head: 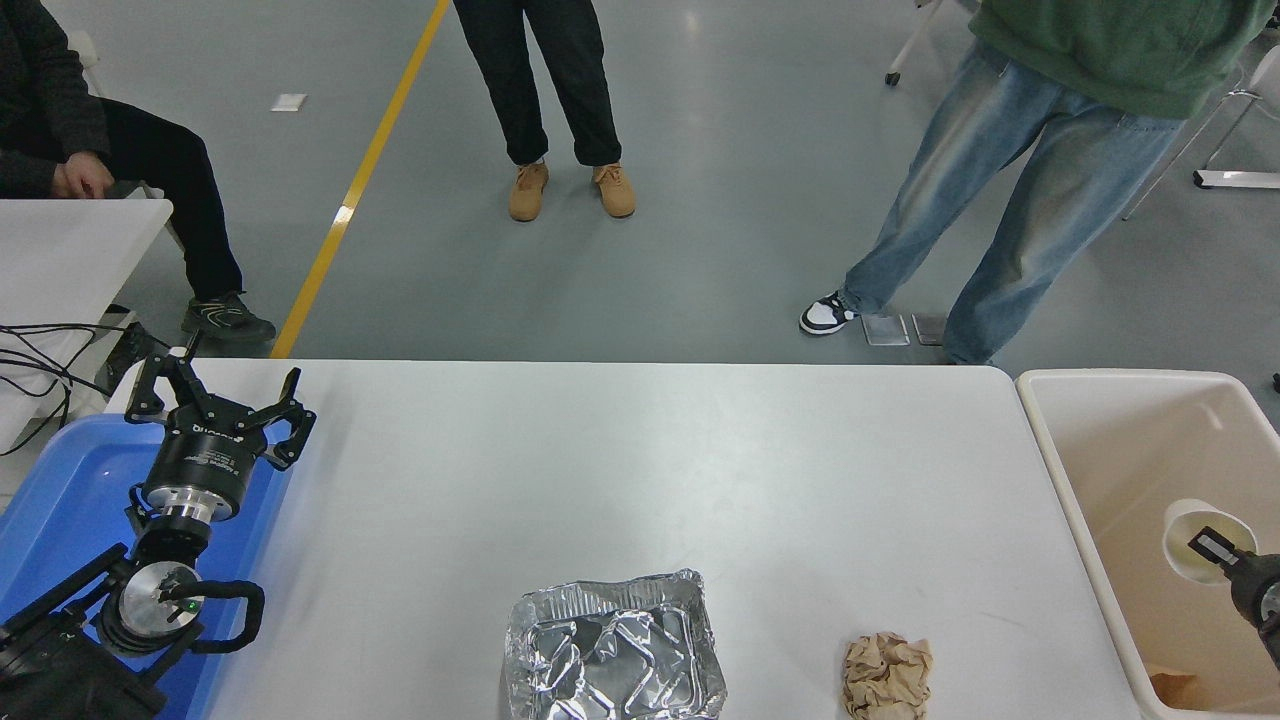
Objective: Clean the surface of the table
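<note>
Disposal step under way: right claw (1222, 553) pinching white paper cup (1190, 533) inside beige plastic bin (1060, 470) off white desk (620, 480) right edge. Left claw (225, 400) spread, parked over blue plastic tray (60, 500). Next probably release cup, then fetch crumpled brown paper ball (887, 675) or crinkled foil tray (612, 650) at near edge.

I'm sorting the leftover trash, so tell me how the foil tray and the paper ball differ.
The foil tray is shiny silver; the paper ball is dull brown. The tray is much larger than the ball. The tray is an open, dented container with a rim; the ball is a crumpled wad. The tray sits near the middle of the table's near edge; the ball lies to its right, apart from it. Both are crinkled and rest on the table.
</note>
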